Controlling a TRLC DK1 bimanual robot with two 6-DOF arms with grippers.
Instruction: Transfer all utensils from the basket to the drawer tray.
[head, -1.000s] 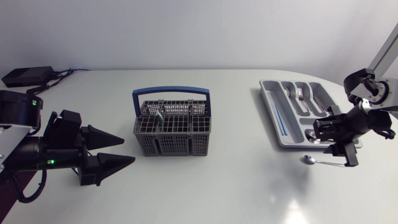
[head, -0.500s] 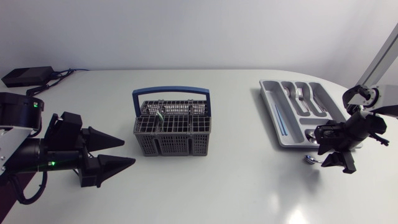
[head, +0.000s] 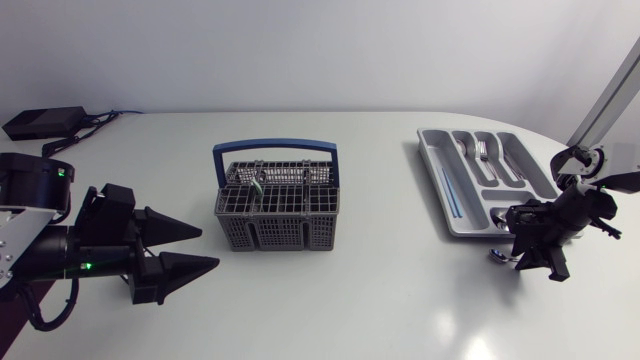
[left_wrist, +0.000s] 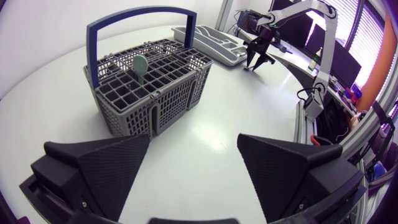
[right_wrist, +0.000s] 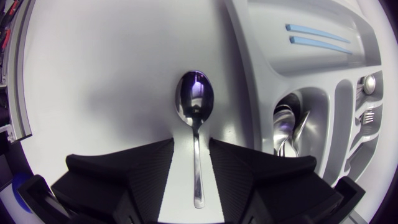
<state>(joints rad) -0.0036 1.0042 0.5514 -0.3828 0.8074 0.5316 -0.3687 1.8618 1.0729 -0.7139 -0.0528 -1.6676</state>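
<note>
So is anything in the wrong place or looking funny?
Yes, the spoon lies on the bare table beside the drawer tray, not in it, with its handle between the right arm's open jaws. The basket stands upright, and nothing looks spilled or broken.

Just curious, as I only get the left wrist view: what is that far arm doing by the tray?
Observer: The right gripper hangs over a spoon lying on the table beside the tray.
Operator: Has it grabbed it?
Observer: No. The right wrist view shows the handle between open fingers, touching neither.
Operator: What's in the tray?
Observer: Forks, spoons and two blue sticks.
</note>
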